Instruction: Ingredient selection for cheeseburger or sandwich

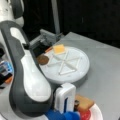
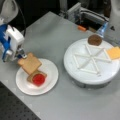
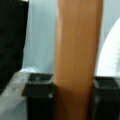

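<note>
- Gripper [image 2: 22,57] at the white plate's [image 2: 51,75] ten o'clock rim, clamped on a tan toast square [image 2: 30,63]; wrist view shows the toast [image 3: 77,50] edge-on between both black pads [image 3: 37,97].
- Held toast tilts over the sandwich [image 2: 37,78]: another toast with a red tomato disc [image 2: 38,79] on top.
- Yellow cheese square [image 2: 113,53] and brown patty [image 2: 94,40] lie on the round divided tray [image 2: 82,72], well apart from the gripper.
- Tray and plate rest on the grey worktop [image 2: 50,30].

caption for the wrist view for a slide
Gripper shut on a tan toast square, white plate at right.
</note>
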Available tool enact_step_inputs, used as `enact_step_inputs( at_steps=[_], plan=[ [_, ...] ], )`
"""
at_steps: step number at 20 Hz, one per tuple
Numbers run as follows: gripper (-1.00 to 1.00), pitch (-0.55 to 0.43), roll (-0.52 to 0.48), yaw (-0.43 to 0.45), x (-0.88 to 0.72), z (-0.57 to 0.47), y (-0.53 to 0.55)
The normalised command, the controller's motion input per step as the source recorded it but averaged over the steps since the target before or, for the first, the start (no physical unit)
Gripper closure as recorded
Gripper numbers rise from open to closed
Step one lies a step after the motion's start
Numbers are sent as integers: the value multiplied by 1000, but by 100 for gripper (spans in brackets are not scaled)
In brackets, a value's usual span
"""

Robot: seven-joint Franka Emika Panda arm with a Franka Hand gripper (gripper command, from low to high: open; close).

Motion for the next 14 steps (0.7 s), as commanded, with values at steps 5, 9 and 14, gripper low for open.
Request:
enact_step_inputs(
  at_steps=[5,9,14],
  plan=[
    [100,153,-289,130,313,46,37],
    [100,168,-418,127,171,56,90],
    [100,123,-494,67,88,75,172]
  ],
)
